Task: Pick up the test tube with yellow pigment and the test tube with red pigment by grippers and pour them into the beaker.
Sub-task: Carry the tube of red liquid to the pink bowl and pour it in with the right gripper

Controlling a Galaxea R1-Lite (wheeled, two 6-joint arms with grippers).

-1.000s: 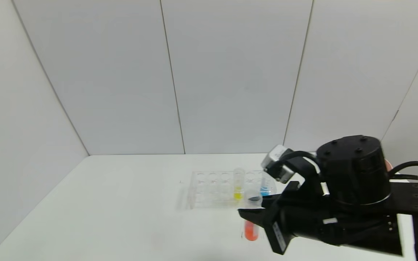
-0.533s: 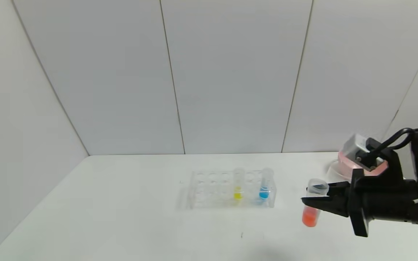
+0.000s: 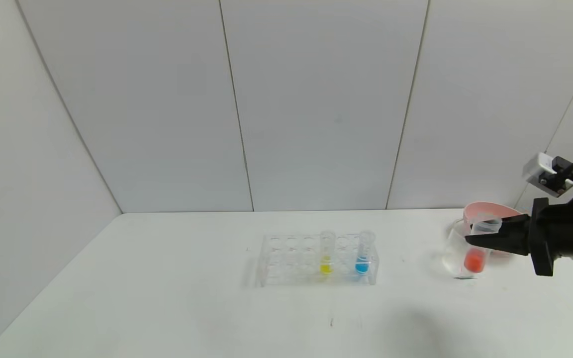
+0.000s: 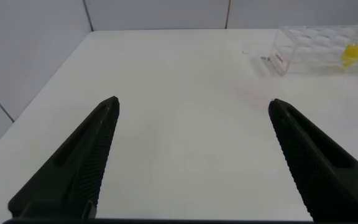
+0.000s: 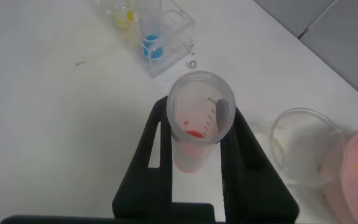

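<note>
My right gripper (image 3: 483,237) is shut on the test tube with red pigment (image 3: 477,248) and holds it upright at the table's right, in front of the clear beaker (image 3: 453,254). In the right wrist view the tube (image 5: 197,127) sits between the fingers (image 5: 156,155), with the beaker (image 5: 303,149) off to one side. The test tube with yellow pigment (image 3: 326,253) stands in the clear rack (image 3: 286,261). My left gripper (image 4: 194,106) is open and empty above the bare table, out of the head view.
A blue-liquid tube (image 3: 363,253) stands in the rack beside the yellow one. A pink bowl (image 3: 490,211) sits behind the beaker at the table's right edge. The table (image 3: 167,298) is bare on the left and in front.
My right gripper has carried the red tube rightward and farther back, from in front of the rack to beside the beaker. The rack and other tubes have not moved.
</note>
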